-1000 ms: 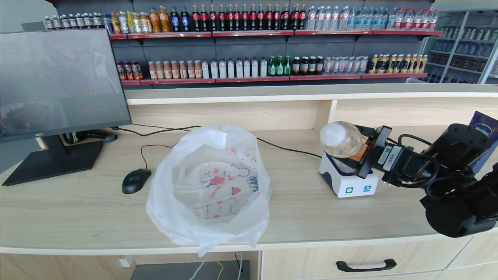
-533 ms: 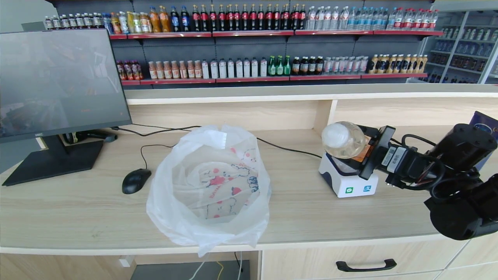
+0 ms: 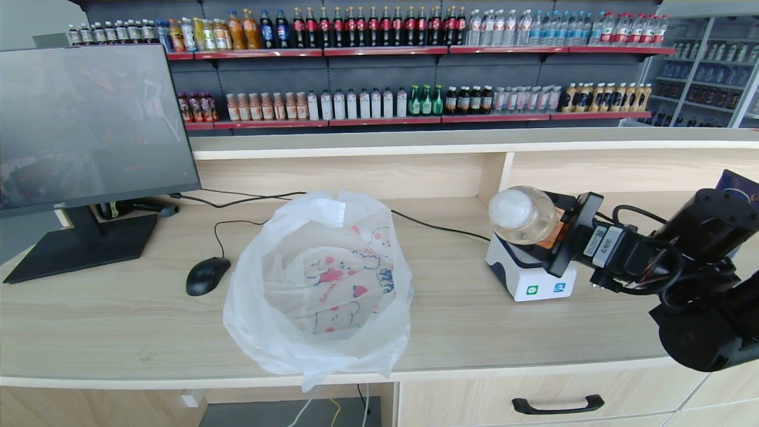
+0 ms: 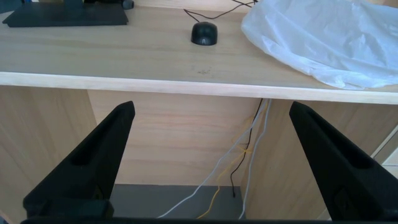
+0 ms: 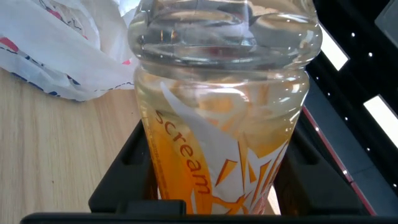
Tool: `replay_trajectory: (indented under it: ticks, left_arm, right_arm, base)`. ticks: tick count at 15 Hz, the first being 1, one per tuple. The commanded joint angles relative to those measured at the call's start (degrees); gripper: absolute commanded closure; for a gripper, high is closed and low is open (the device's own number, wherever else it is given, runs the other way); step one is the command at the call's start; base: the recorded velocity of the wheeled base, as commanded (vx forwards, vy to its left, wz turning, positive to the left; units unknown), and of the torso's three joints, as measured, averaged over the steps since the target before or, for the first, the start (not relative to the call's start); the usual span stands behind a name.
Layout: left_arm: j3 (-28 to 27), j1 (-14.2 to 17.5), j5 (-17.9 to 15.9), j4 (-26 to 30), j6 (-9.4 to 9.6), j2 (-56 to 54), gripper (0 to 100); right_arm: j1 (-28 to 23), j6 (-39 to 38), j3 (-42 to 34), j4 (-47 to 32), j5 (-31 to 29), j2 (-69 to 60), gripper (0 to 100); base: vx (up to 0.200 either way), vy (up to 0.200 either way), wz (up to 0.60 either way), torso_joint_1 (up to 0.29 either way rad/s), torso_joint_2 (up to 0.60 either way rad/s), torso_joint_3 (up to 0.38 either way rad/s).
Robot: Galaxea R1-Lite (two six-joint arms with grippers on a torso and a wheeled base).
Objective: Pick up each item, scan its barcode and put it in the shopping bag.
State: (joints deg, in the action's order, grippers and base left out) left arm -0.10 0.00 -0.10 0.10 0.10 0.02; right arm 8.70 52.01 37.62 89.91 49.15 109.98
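Note:
A clear bottle (image 3: 522, 214) with an orange label lies on its side in my right gripper (image 3: 554, 228), which is shut on it. The bottle (image 5: 224, 118) hangs just over the white and blue barcode scanner (image 3: 528, 279), its white cap end pointing toward the shopping bag. The white plastic shopping bag (image 3: 320, 284) stands open in the middle of the counter, left of the scanner. My left gripper (image 4: 211, 155) hangs below the counter's front edge with its fingers (image 4: 93, 165) wide apart and nothing between them.
A monitor (image 3: 89, 130) on a black stand sits at the counter's left, with a black mouse (image 3: 206, 276) and cables beside the bag. A dark blue box (image 3: 738, 198) stands at the far right. A raised shelf (image 3: 474, 142) borders the counter's back.
My right arm has shifted slightly while the bottle stayed over the scanner, tilting a little.

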Motion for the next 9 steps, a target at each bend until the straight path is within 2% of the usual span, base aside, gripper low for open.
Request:
replay_trajectory:
  ticks: [1, 5, 9]
  left_arm:
    - [0.01, 0.00, 0.01, -0.01, -0.01, -0.02, 0]
    - [0.01, 0.00, 0.01, -0.01, -0.01, -0.02, 0]
    - [0.01, 0.00, 0.01, -0.01, -0.01, -0.02, 0]
  right_arm:
    - [0.08, -0.41, -0.35, 0.09, -0.02, -1.26, 100]
    - [0.08, -2.70, -2.82, 0.09, -1.16, -4.87, 100]
    - [4.74, -8.32, -3.96, 0.09, -12.06, -11.02, 100]
  base:
    - [0.000, 0.000, 0.00, 0.000, 0.00, 0.000]
    - [0.000, 0.000, 0.00, 0.000, 0.00, 0.000]
    - [0.000, 0.000, 0.00, 0.000, 0.00, 0.000]
